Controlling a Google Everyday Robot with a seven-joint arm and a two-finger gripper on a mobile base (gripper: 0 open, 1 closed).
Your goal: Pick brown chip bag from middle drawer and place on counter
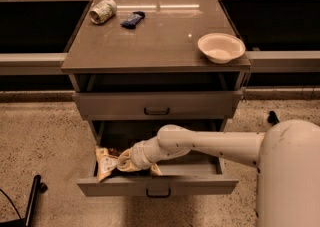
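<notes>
Gripper (125,159) is sitting at brown chip bag (105,162) inside open middle drawer (200,185), can't tell if clamped; lift and counter (150,46) placement not yet done.

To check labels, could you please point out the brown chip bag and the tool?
brown chip bag (105,164): camera view, tan left end.
tool (125,160): camera view, its tip, inside the middle drawer (200,186).

Middle drawer (200,186) stands open; gripper (123,160) inside it, at the brown chip bag (105,161)
</notes>
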